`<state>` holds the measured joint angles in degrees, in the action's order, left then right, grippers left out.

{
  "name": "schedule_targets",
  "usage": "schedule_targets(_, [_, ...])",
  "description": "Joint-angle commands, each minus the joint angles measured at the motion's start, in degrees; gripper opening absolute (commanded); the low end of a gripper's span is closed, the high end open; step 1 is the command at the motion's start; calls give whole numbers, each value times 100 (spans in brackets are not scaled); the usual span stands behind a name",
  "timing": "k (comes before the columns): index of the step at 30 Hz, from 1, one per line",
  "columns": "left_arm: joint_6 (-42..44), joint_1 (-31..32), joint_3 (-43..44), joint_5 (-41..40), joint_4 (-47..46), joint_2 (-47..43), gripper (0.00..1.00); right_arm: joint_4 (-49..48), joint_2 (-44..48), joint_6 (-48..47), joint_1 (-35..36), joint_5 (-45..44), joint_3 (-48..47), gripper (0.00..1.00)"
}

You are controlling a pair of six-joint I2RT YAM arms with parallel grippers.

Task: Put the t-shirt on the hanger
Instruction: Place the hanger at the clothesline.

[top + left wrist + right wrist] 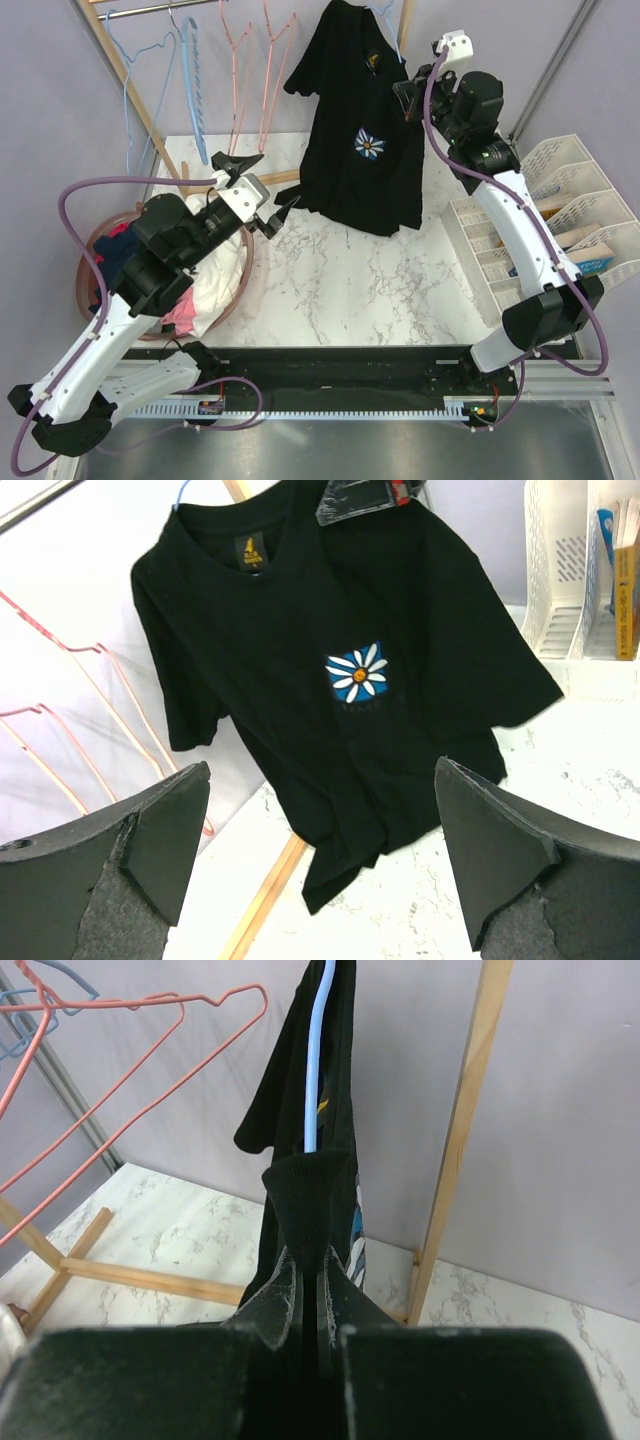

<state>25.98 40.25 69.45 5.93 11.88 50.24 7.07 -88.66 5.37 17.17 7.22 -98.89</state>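
Marble table (350, 290) under a grey-violet wall, wooden rack (120, 70) across 12 o'clock.

T-shirt (350, 100): black, flower print facing out, hangs at 12 to 1 o'clock of the top view. Hem is just above the marble and the whole shirt tilts. No part lies flat on the table.

Laundry basket (100, 250) with other clothes at 9 o'clock, white organiser (560, 170) at 3 o'clock. Pink hangers (250, 60) and wavy blue hanger (192, 90) at 11 o'clock hang bare.

Right gripper (410, 100) at 1 o'clock: fingers pinched closed on a fold of black fabric at the shirt's shoulder.

Left gripper (278, 180) at 9 to 10 o'clock: fingers spread wide, holding nothing, just beside the shirt's lower edge without touching it.

Hanger (318, 1060): light-blue wire runs down inside the shirt, directly above the pinched fold. A bit of it shows at the shirt's upper left shoulder in the left wrist view.

Progress: judged nearly done, shirt threaded and carried by the hanger. Cannot tell whether the far shoulder is seated. Left to do: release the pinch, check that it hangs level.
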Motion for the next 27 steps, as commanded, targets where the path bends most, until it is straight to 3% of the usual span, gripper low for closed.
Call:
schedule_targets(1, [-84, -8, -81, -22, -203, -32, 99, -1541, -72, 105, -29, 34, 10, 0])
schedule_targets(26, [303, -35, -573, -163, -458, -111, 99, -1859, -740, -123, -100, -239, 80, 0])
schedule_targets(27, [294, -35, -573, -163, -432, -111, 99, -1850, -749, -150, -100, -239, 107, 4])
